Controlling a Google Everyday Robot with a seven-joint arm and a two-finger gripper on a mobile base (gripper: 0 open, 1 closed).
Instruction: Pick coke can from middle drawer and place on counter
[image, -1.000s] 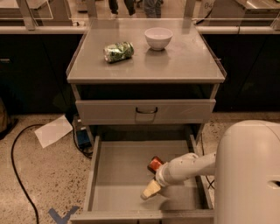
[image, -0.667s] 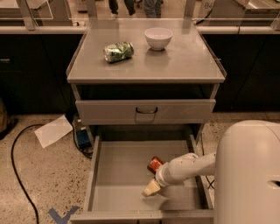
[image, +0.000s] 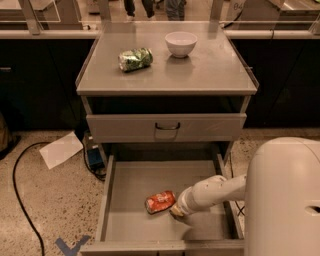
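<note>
The coke can (image: 160, 201) is red-orange with white lettering. It lies on its side on the floor of the open middle drawer (image: 132, 182), near the drawer's centre front. My gripper (image: 176, 212) reaches in from the right on a white arm. It is low in the drawer, right beside the can's right end, touching or almost touching it. The counter (image: 205, 70) is the grey top of the cabinet above.
A green-and-white can (image: 135, 59) lies on its side on the counter beside a white bowl (image: 180, 43). The upper drawer front with a dark handle (image: 167, 127) is shut. On the floor at the left lie a white sheet (image: 61, 149) and a black cable (image: 17, 200).
The can was partly behind the arm, farther back and to the right. It now lies in full view, more to the left and front. The gripper has hardly moved.
</note>
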